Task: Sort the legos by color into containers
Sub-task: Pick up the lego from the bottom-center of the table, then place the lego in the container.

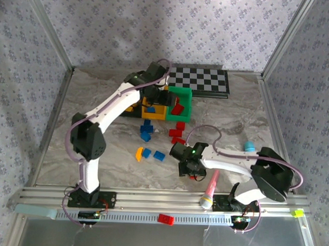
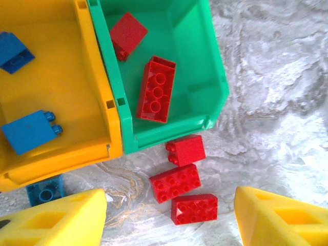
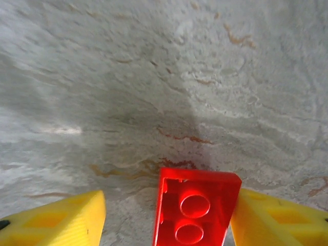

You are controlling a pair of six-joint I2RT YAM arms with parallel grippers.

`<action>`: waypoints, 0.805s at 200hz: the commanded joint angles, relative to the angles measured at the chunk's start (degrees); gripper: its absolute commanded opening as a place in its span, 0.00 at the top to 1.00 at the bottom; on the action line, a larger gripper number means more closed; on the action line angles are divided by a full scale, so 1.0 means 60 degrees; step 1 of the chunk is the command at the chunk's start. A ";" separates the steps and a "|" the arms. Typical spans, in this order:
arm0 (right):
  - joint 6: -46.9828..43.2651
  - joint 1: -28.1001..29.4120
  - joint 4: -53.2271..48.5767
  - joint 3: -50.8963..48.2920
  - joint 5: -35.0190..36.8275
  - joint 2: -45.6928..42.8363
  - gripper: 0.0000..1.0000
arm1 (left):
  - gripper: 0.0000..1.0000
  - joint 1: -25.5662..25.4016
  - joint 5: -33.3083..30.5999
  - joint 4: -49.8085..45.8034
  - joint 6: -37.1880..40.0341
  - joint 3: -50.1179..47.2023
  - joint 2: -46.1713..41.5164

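Right wrist: red studded plastic brick off-centre inside open right end effector; liable to twist on closing

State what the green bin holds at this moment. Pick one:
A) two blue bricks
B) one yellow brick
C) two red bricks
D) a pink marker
C: the left wrist view shows a long red brick and a smaller red brick lying in the green bin; the blue bricks sit in the yellow bin beside it.
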 commanded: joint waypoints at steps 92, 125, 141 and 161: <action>-0.1738 -0.1133 0.0190 0.2435 0.0976 0.0744 0.66 | 0.34 0.0793 -0.1139 0.1896 -0.0243 -0.6341 -0.3968; -0.3116 -0.2713 0.0732 0.4180 0.0967 0.1258 0.66 | 0.34 0.0828 -0.1347 0.1935 -0.0359 -0.7788 -0.5329; -0.3848 -0.3383 0.1033 0.5101 0.0850 0.1904 0.65 | 0.34 0.0839 -0.1337 0.1887 -0.0428 -0.8226 -0.5728; -0.4512 -0.3959 0.1281 0.6336 0.1056 0.2945 0.62 | 0.34 0.0831 -0.1276 0.1776 -0.0606 -0.8530 -0.5953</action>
